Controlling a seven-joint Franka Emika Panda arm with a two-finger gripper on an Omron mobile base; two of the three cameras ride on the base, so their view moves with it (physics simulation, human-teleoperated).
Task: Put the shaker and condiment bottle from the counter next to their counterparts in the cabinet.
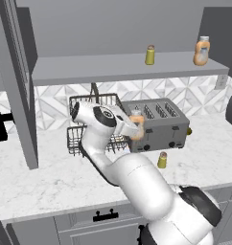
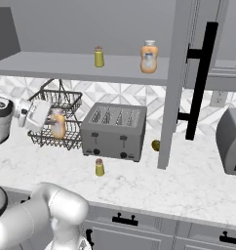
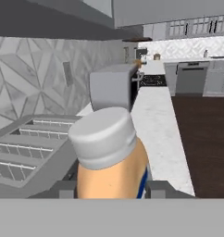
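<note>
Your pincer was clamped around the condiment bottle, lifted off the table just left of the toaster. The shaker stood on the table just in front of the toaster. Above it, the cabinet shelf held the counterparts.

The orange condiment bottle hangs upright above the counter; the shaker stands there.
</note>
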